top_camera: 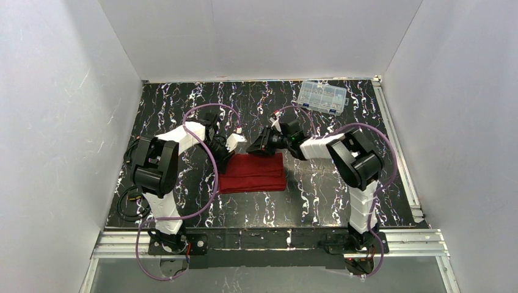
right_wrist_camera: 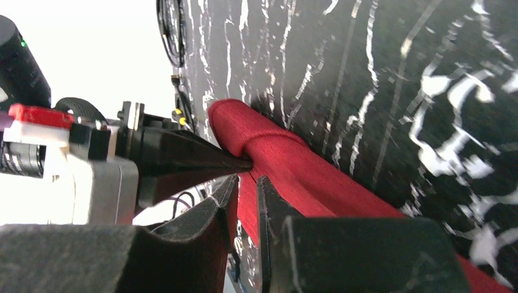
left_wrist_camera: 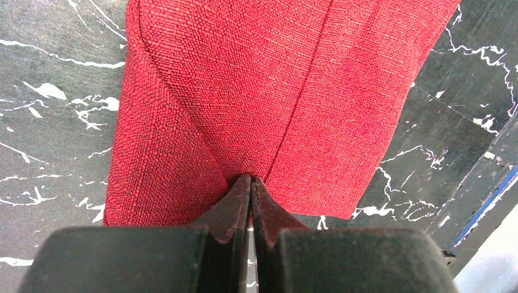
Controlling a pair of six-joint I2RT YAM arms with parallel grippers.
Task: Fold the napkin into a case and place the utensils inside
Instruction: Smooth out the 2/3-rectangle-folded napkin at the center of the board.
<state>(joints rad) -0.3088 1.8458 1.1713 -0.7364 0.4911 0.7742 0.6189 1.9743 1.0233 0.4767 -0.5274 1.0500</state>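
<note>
Red napkin (top_camera: 253, 174), folded on the bench (top_camera: 342, 195), is pinched at its far edge by left claw (left_wrist_camera: 250, 180) and right claw (right_wrist_camera: 246, 183), apparently for another fold.

**A:** How are the arms set?

**B:** Both rise from bases at the near edge of the desk (top_camera: 324, 198). The left arm (top_camera: 164, 160) folds at its elbow and reaches inward toward the desk's middle. The right arm (top_camera: 354, 160) mirrors it, with its forearm stretched leftward.

**A:** And the wrists?

**B:** They nearly meet over the middle, tips facing each other and held low.

**A:** What about the left fingers (left_wrist_camera: 232, 207)?

**B:** They are pressed together, with the tips pinching a fold of the napkin (left_wrist_camera: 256, 73).

**A:** And the right fingers (right_wrist_camera: 211, 223)?

**B:** They are only a sliver apart, with red cloth caught in the slit. The left tips sit just beyond them, gripping the same edge.
</note>
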